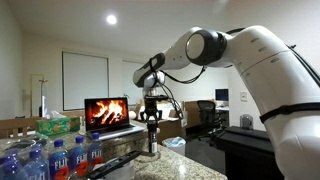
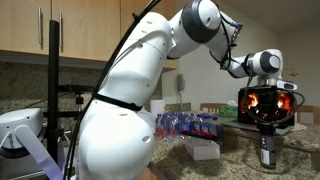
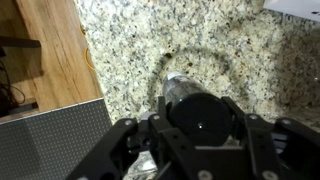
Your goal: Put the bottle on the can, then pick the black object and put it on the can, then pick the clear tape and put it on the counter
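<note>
Gripper hangs straight down over the granite surface, jaws narrow and clamped on the top of the bottle, the slim dark one, which stands upright under it. The wrist view looks down on the bottle's round dark top, snug between the gripper's links. Can't tell whether the base rests on the surface or is just off it. An open laptop with a fire on screen sits behind, and a pack of water bottles is well off to the side.

Step in hand looks like the first one: the bottle goes onto the can. I can't pick out the can in any view, nor the tape, so the task looks barely begun.

To do it well: lift straight up until the base clears everything nearby, keep the bottle vertical, centre its base over the can's top, lower slowly and let go only once it sits flat. It's tall and thin on a small top, so it'll likely tip if it goes down off-centre or the jaws nudge it on opening
</note>
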{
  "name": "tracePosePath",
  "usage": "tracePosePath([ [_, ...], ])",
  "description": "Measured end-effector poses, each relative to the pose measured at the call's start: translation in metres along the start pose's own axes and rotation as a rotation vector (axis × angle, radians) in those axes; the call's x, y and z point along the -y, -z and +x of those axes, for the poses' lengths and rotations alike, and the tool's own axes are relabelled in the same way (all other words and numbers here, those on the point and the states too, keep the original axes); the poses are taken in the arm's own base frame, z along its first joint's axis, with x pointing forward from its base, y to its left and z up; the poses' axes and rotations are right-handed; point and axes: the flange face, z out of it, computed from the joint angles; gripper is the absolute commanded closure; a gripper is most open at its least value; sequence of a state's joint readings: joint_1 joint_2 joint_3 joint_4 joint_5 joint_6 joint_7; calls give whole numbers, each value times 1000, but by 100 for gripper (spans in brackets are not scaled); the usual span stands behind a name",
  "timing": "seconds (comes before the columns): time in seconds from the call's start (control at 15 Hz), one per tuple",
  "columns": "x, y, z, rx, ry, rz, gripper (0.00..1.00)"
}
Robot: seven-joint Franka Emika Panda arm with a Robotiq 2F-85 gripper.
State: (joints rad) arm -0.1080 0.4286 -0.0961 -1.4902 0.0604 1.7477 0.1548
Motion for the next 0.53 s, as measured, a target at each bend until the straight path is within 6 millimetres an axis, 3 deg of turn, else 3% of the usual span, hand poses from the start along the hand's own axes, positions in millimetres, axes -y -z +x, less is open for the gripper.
tracePosePath([
  [0.53,-14,-17,-41,36,-11,5,69],
])
